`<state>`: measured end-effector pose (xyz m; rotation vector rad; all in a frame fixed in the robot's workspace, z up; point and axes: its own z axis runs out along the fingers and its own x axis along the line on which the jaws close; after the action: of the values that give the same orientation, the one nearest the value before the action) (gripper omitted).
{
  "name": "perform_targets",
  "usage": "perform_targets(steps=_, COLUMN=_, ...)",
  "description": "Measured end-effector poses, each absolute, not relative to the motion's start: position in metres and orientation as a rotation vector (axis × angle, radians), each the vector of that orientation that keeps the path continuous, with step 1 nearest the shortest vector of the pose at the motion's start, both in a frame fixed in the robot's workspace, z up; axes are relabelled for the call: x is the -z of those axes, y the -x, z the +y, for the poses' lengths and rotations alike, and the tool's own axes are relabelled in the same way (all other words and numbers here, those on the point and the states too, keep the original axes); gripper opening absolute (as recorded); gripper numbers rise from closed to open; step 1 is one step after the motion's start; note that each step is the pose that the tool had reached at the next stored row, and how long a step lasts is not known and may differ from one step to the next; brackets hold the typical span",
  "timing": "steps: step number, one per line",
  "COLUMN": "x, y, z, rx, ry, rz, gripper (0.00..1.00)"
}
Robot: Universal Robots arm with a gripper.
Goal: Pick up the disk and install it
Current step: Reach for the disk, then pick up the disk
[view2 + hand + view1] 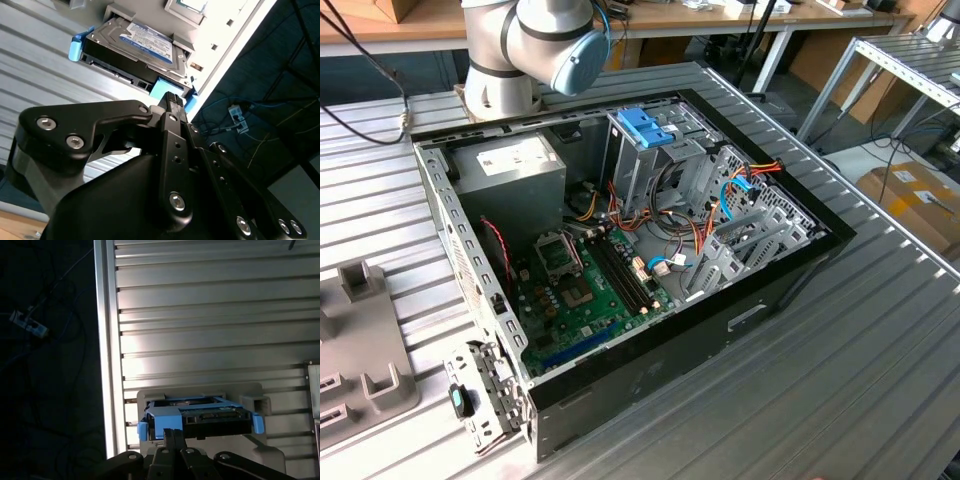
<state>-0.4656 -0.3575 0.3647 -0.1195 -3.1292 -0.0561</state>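
The disk (145,42) is a grey-metal drive with a white-and-blue label, framed by a light-blue carrier rail. It lies flat in a pale grey holder (252,401) on the ribbed metal table. In the first wrist view the disk (200,416) shows end-on, connector side toward me. My gripper (172,433) is just in front of that near end, its black fingers drawn together into one narrow tip. In the second wrist view the gripper (172,97) reaches up to the blue rail at the disk's near edge. I see nothing clamped between the fingers.
The holder stands close to the table's edge (107,340), beyond which the floor with cables drops away. In the exterior view an open computer case (790,270) lies on the table with a blue-latched drive cage (645,125), a power supply (510,165), and a grey fixture (360,330) at the exterior view's left.
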Motion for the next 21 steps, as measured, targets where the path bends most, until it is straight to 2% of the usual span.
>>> perform_targets(steps=21, x=-0.3574, y=0.4637, z=-0.3575, rx=0.025, ry=0.114, rz=-3.128, gripper=0.11)
